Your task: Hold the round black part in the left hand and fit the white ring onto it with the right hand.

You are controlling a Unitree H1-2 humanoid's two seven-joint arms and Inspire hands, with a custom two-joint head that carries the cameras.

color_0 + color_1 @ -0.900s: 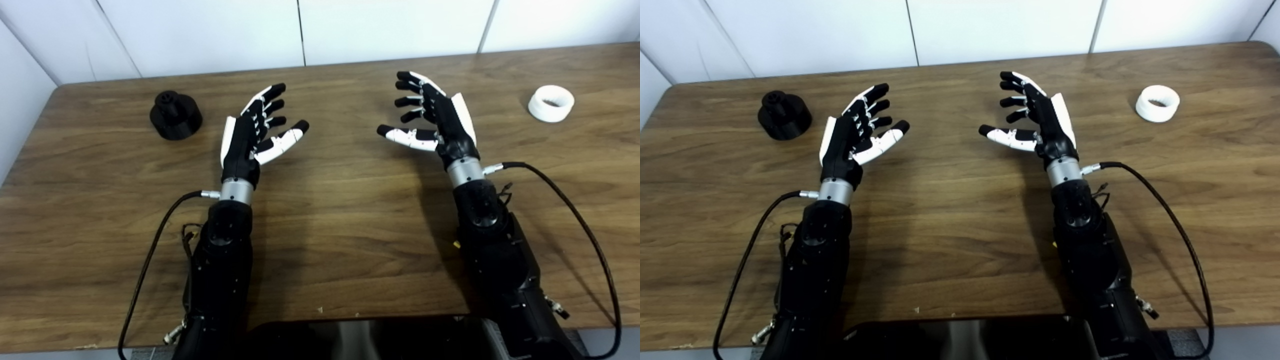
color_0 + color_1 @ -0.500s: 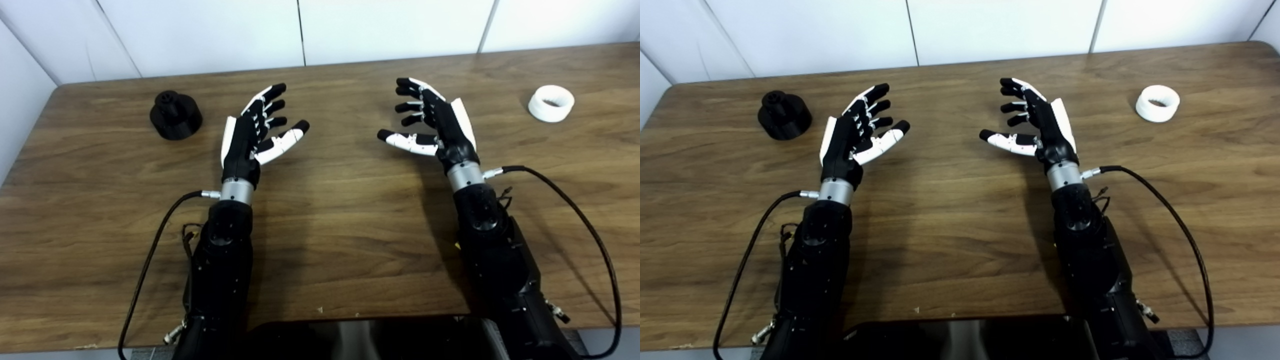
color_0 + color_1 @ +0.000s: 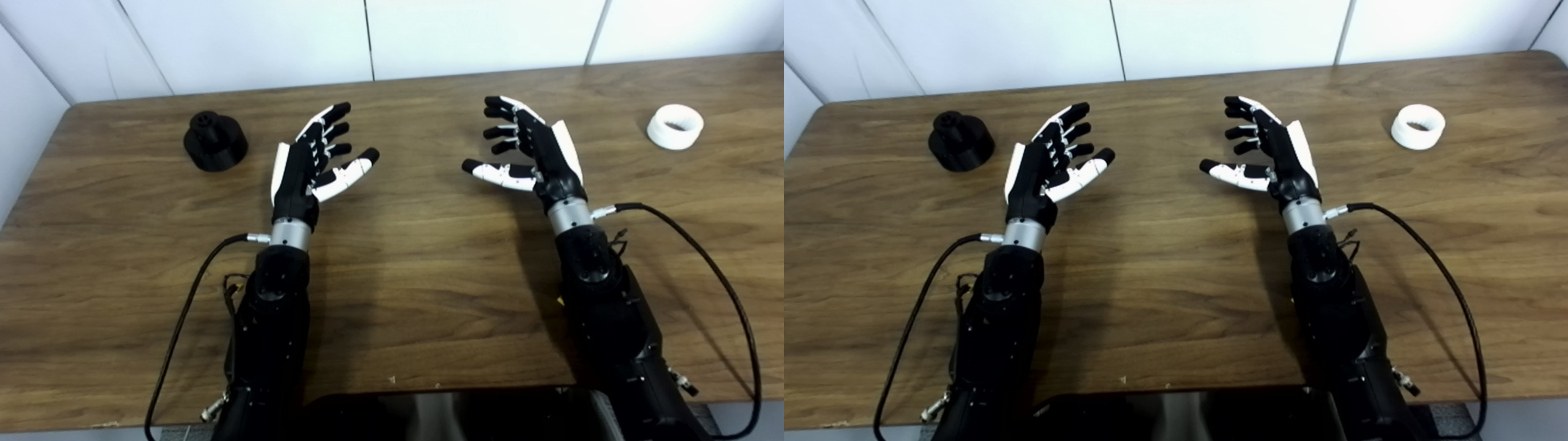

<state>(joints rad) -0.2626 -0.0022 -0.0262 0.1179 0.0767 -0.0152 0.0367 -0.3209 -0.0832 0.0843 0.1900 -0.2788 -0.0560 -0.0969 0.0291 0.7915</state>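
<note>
Both hands hang over the middle of the brown wooden table (image 3: 404, 257), palms facing each other, holding nothing. The left hand (image 3: 309, 162) has its fingers spread; the right hand (image 3: 530, 150) has its fingers apart and slightly curled. The round black plastic part (image 3: 215, 141) stands far left, the white plastic ring (image 3: 675, 126) far right, both well apart from the hands.

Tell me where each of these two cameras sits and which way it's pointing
Left eye view: on the robot's head, looking down over the table; both forearms, left hand and right hand show, open.
Right eye view: beside it, set slightly right, same downward look, same arms.
Shared: the round black part far left and the white ring far right, neither touched.
</note>
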